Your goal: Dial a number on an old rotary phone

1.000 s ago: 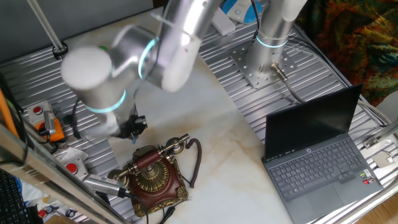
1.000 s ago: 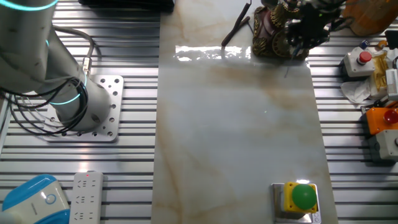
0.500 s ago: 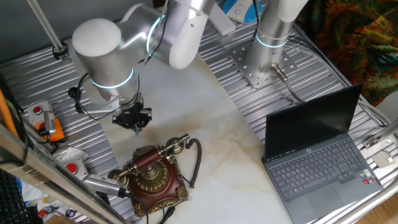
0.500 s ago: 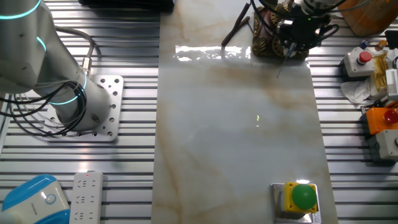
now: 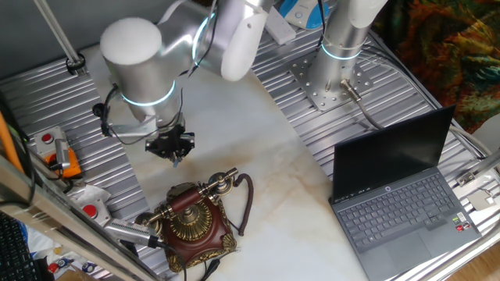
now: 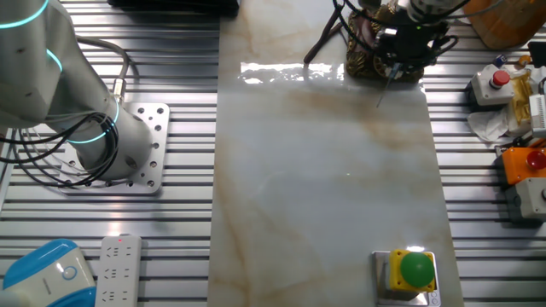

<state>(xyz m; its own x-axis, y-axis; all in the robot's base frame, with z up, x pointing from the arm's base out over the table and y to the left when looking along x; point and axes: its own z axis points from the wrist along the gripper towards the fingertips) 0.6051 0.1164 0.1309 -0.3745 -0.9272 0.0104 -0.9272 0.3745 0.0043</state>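
Marble counter (image 5: 289,168), flanked by ribbed metal on both sides. One open laptop (image 5: 406,199) at the counter's right edge, well apart from all else. One old rotary phone (image 5: 195,218) at the near left edge, handset across the top, dark cord looping right. Bare marble between phone and laptop. One gripper (image 5: 174,158) above the counter, near the phone, not touching; fingers' gap: cannot tell. One green-buttoned box (image 6: 414,273).

A ribbed metal table (image 5: 406,86) carries a pale marble slab (image 6: 324,196) down its middle. On the slab stand the old rotary phone (image 5: 195,221) at one end and a yellow box with a green button (image 6: 413,273) at the other. An open laptop (image 5: 402,199) sits beside the slab, and a white power strip (image 6: 117,271) lies on the ribbed metal.
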